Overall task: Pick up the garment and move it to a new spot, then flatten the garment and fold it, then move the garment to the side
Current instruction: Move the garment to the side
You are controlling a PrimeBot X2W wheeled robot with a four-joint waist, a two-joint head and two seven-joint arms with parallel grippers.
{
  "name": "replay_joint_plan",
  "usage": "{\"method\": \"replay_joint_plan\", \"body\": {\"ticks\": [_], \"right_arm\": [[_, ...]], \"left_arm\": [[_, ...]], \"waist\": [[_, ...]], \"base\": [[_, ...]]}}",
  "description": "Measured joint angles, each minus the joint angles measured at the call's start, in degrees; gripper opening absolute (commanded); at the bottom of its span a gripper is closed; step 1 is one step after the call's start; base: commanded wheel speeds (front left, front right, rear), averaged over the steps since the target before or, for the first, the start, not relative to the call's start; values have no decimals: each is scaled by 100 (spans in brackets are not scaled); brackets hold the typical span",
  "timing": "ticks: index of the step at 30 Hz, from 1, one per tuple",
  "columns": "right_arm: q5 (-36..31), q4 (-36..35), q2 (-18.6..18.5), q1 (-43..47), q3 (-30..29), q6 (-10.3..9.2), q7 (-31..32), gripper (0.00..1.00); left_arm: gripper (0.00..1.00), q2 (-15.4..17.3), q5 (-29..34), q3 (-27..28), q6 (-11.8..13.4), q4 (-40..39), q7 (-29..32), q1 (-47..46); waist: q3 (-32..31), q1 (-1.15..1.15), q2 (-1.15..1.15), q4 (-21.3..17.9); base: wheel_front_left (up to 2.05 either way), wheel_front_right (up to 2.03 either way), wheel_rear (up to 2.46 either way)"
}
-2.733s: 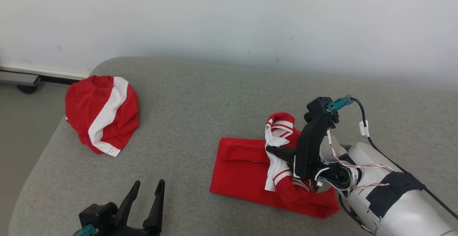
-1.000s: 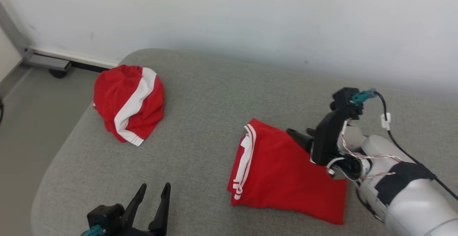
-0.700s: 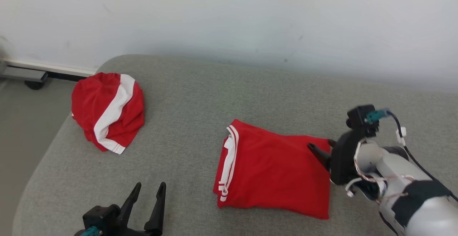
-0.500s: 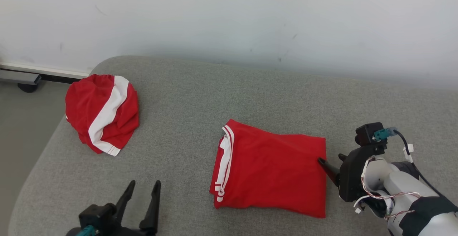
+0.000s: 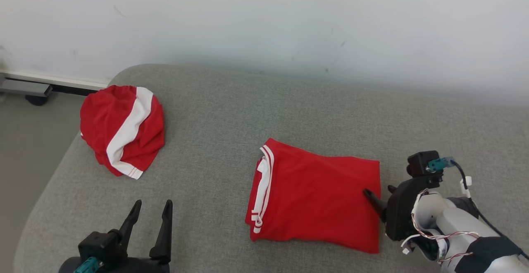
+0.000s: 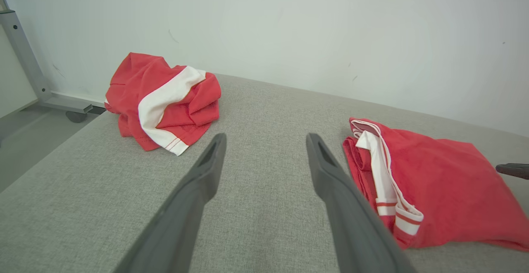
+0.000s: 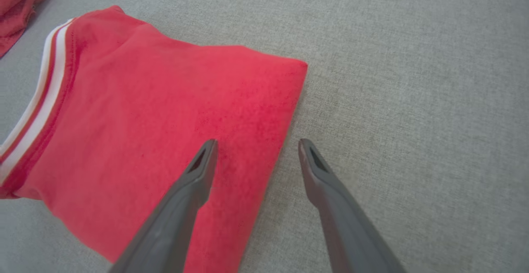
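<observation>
Your right gripper (image 5: pixel 378 190), open and empty, straddles the right edge of the folded red garment (image 5: pixel 318 198) on the gray cushion (image 5: pixel 215 111); your left gripper (image 5: pixel 153 202) hovers open, well apart.

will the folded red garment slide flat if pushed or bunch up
Likely floppy: the folded garment is thin layered cloth, so an edge push would probably bunch it. The grey cushion looks textured, so it may drag, not slide.

Red white-striped folded garment (image 5: pixel 318 198), grey cushion (image 5: pixel 231 111)

A grey padded couch (image 5: pixel 231 111) meets a pale wall (image 5: pixel 264 16), grey floor (image 5: pixel 25 149) beside.
</observation>
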Motion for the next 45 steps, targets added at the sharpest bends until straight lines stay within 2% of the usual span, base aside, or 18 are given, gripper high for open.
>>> {"method": "replay_joint_plan", "body": {"ticks": [15, 25, 26, 27, 33, 36, 45], "right_arm": [[68, 354, 176, 64, 91, -300, 539, 100], [134, 617, 271, -171, 78, -403, 850, 100], [156, 630, 283, -173, 69, -402, 868, 61], [168, 626, 297, -178, 38, -402, 866, 0], [258, 657, 403, -308, -63, -388, 832, 0], [258, 673, 386, -399, -52, -312, 834, 0], [100, 670, 65, -891, 82, -66, 1014, 0]], "left_arm": [[100, -36, 112, 75, 2, -57, 0, 5], [100, -58, 116, 116, 11, -82, 0, 11], [100, -59, 116, 120, 11, -82, 0, 11], [100, -60, 116, 126, 11, -87, 0, 12], [100, -81, 115, 215, 11, -93, 0, 69], [100, -88, 105, 267, 11, -86, 0, 127], [100, -126, 98, 323, -8, -75, 0, 137]], "waist": [[55, 0, 0, 259], [105, 0, 0, 280], [113, 0, 0, 280], [125, 0, 0, 280], [198, 0, 0, 237], [215, 0, 0, 175], [179, 0, 0, -155]], "base": [[0, 0, 0], [0, 0, 0], [0, 0, 0], [0, 0, 0], [0, 0, 0], [0, 0, 0], [0, 0, 0]]}}
